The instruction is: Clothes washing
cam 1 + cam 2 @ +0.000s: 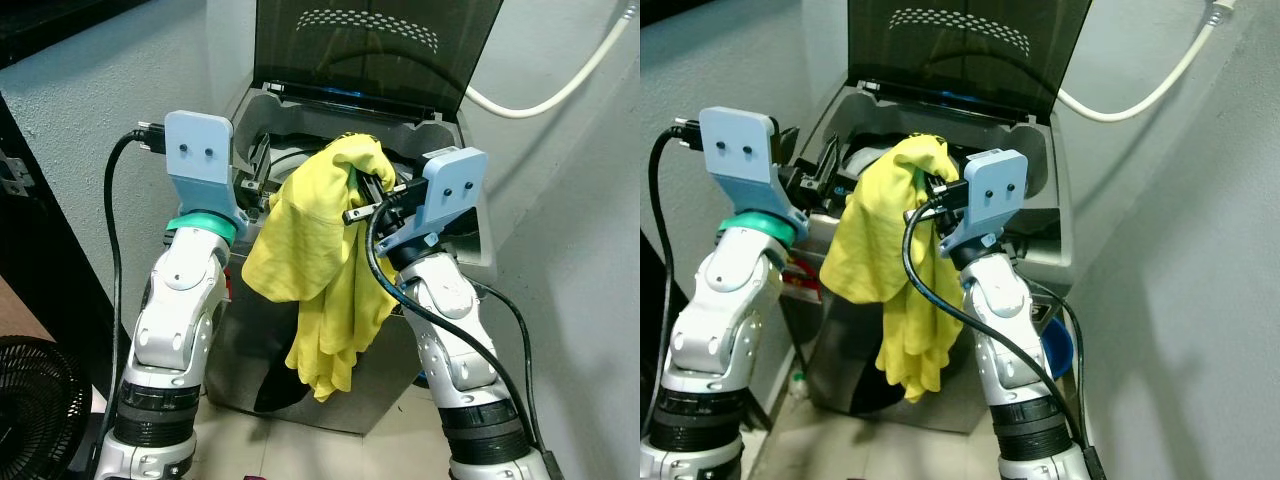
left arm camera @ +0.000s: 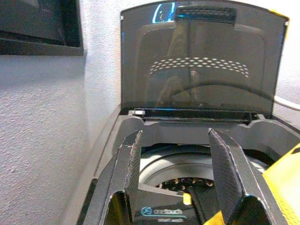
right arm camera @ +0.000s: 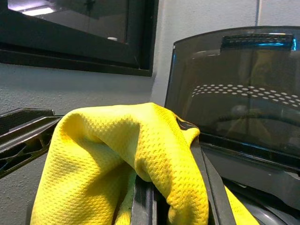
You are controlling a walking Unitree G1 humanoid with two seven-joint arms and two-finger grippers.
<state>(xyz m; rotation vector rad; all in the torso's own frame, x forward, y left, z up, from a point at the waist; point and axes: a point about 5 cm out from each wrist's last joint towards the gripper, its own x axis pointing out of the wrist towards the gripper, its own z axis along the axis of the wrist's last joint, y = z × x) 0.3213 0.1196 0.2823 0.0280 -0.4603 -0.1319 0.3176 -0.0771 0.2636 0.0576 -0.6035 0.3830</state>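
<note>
At the centre of the left eye frame a top-loading washing machine [image 1: 400,400] stands with its smoked, translucent lid [image 1: 375,45] tilted up against the wall, and the loading is only partly done, as I judge it. The yellow garment [image 1: 320,250] is not yet in the drum: it is draped over the right hand [image 1: 365,195], whose black fingers are closed on a fold of the cloth near its top, and most of the fabric hangs down in front of the machine's grey front panel, its lower end well below the rim. What remains, by the look of it, is to carry the bundle forward over the opening, let it drop into the tub, and then shut the lid and start the wash. The left hand [image 2: 180,173] is held over the near edge of the opening, just left of the garment, its two fingers spread apart and gripping nothing; between them the left wrist view shows the round metal rim of the drum [image 2: 187,171]. The garment is a thin, limp mesh knit with a fine dimpled weave, plain in the right wrist view, and it folds in soft, loose creases. The machine's body is hard grey plastic with rounded corners; the lid carries a dotted pattern near its top. A pale hose [image 1: 560,80] curves across the rough grey wall at upper right.
</note>
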